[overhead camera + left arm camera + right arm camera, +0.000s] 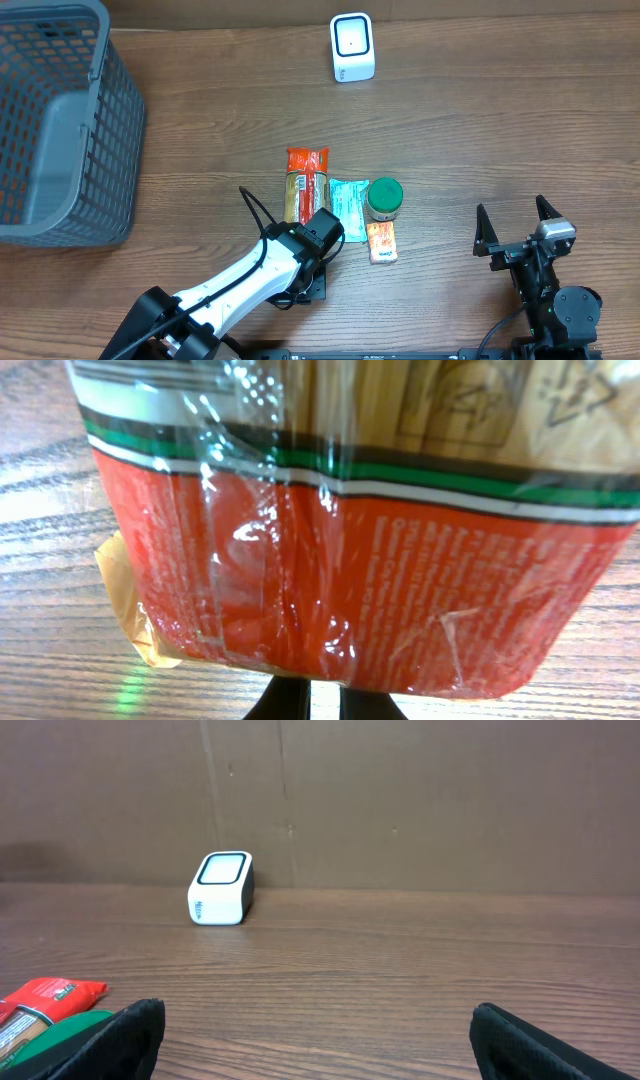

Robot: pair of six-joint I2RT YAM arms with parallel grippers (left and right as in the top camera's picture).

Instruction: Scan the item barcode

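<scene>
1. Note the left end effector (325, 698) clenched fully shut at the near end of the pasta packet (305, 180). Cannot tell whether any film is actually pinched between the fingers.
2. Place the packet flat on the table (480, 120), in the central cluster, well apart from the scanner (352, 47) at the far edge.
3. Note the right end effector (512, 228) spread wide and holding nothing, near the front right, well clear of the goods.
4. Expect a slip as the likeliest failure. Blame glossy, creased cellophane and a thin pinch at one end only.
5. Watch for droop or swing on lifting a long packet by its tip, and for a knock against the teal packet (350, 205) just beside it or the green-lidded jar (385, 198) beyond.
6. Beware dragging the small orange packet (382, 242) along, so close to the arm.
7. Allow for a failed read: no barcode visible on the upper face, and strong glare on the wrap in the left wrist view. Probably needs turning toward the scanner window.
8. Read no brand anywhere. Make out only fine white print on the red panel, too blurred to spell out.
9. Spot a green, white and dark band above the red, and triangular recycling-style marks on the tan panel.
10. See a small mark on the scanner's side in the right wrist view, illegible.
</scene>
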